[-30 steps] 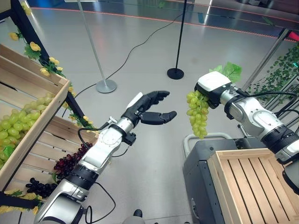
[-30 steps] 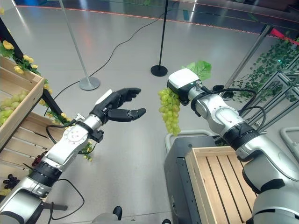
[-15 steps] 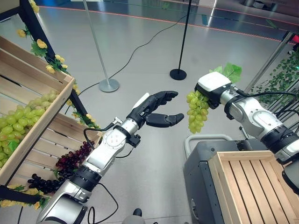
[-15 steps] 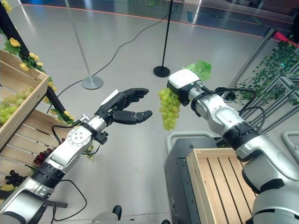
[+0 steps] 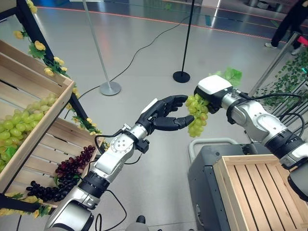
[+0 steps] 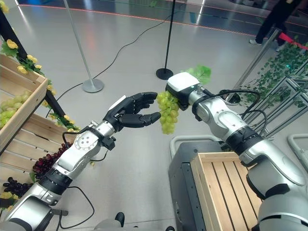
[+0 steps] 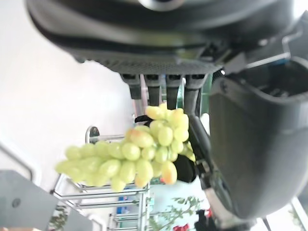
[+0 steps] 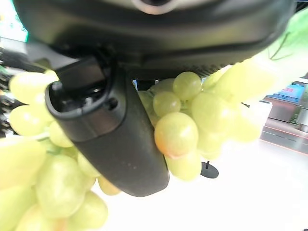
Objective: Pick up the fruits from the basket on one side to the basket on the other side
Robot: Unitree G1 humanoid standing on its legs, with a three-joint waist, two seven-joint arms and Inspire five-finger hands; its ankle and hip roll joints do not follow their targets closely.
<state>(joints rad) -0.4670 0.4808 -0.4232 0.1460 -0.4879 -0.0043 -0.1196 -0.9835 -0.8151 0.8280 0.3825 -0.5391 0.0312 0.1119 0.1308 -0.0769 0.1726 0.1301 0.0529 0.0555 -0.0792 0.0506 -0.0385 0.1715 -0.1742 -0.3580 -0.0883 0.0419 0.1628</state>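
A bunch of green grapes (image 5: 195, 117) with a green leaf (image 5: 232, 76) hangs in mid-air from my right hand (image 5: 211, 88), which is shut on its top; the thumb (image 8: 110, 134) curls over the fruit (image 8: 178, 130). My left hand (image 5: 158, 113) reaches in from the left, open, with straight fingers and the thumb just reaching the bunch's left side, touching the grapes (image 7: 130, 161). Left of me, a sloped wooden crate (image 5: 44, 124) holds more green grapes (image 5: 14, 130). A second wooden crate (image 5: 226, 188) stands at lower right, its slatted bottom bare.
Dark grapes (image 5: 72, 166) lie on the lower wooden shelf under the left crate. The right crate rests on a grey cart (image 5: 204, 171). Two stanchion poles (image 5: 109, 88) (image 5: 182, 76) stand on the floor behind. A person's legs (image 5: 288, 24) show at far top right.
My left hand has reached right and my right hand has brought the bunch left; the left fingers and thumb now just reach the grapes, which were apart from them before.
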